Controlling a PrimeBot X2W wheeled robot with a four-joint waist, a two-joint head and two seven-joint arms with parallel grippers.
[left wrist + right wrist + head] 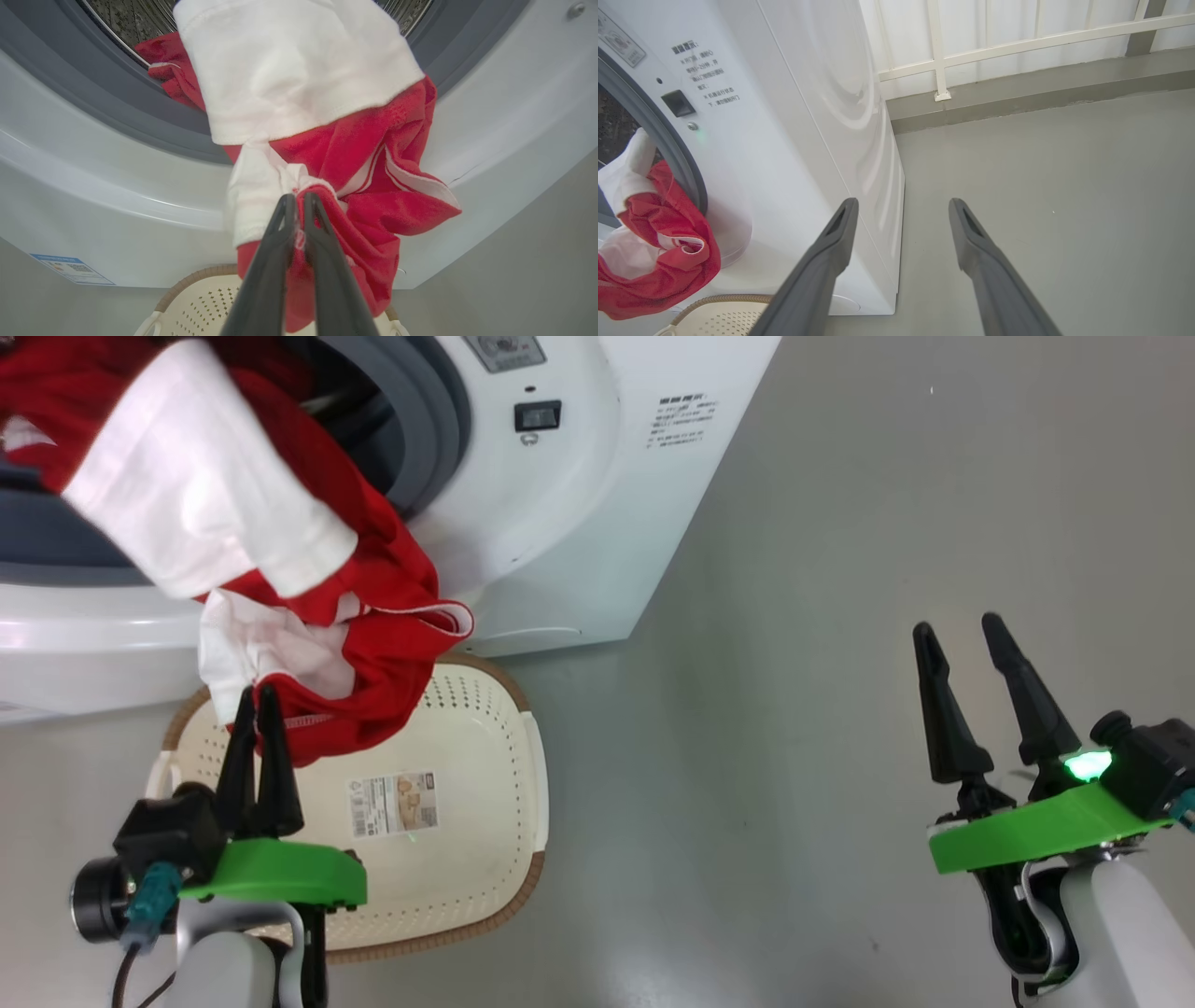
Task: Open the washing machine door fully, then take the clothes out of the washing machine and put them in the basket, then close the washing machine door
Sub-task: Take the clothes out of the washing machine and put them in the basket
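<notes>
Grey floor holds the basket. We pull the clothes out, left end effector clamped on them, right end effector apart; next, drop them in.

Head view: a high camera looks steeply down, set farther back than the wrist cameras. The washing machine takes the upper left of the frame, the basket the lower left, and grey floor the right.

Left wrist view: very near, sighting along the left gripper at the clothes in the centre and up at the machine's front.

Right wrist view: low, sighting along the right gripper past the machine's corner to a white railing at the top.

All three views share the clothes, the machine's front and the basket's rim.
</notes>
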